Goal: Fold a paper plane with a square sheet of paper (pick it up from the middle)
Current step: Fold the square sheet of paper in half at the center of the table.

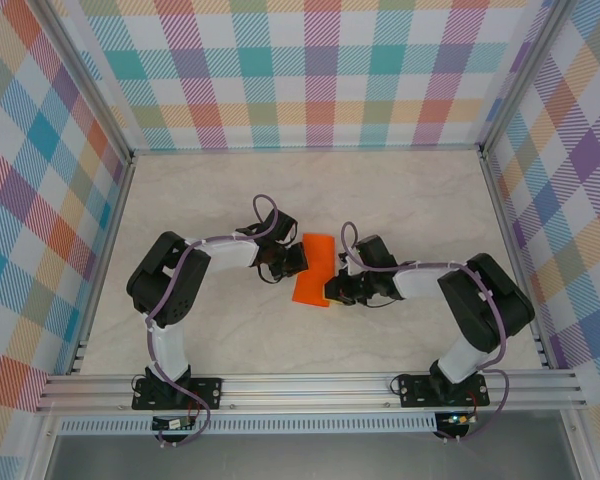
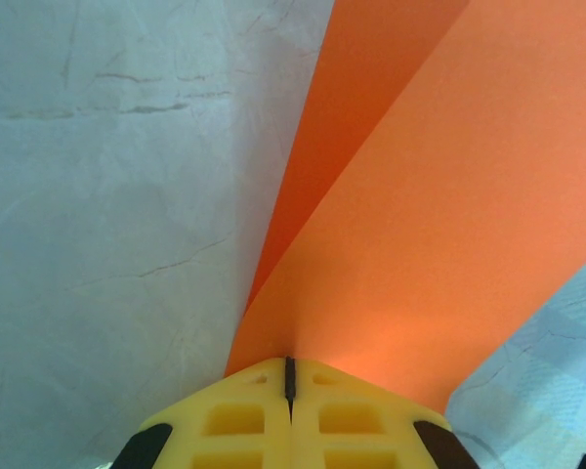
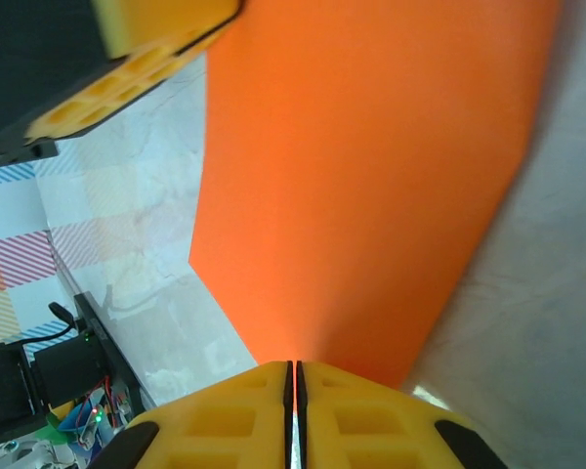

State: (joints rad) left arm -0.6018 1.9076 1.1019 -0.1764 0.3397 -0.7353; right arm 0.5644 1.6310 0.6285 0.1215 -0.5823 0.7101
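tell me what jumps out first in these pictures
The bright orange paper, partly folded, at the middle of the pale table, catches the eye first. The yellow left fingers are shut on an edge of it, and the right fingers are slightly open at the opposite edge. Loud pastel checked walls stand around the table.

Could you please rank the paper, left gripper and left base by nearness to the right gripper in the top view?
1. The paper, at the right gripper's fingertips.
2. The left gripper, across the paper.
3. The left base, near-left corner.
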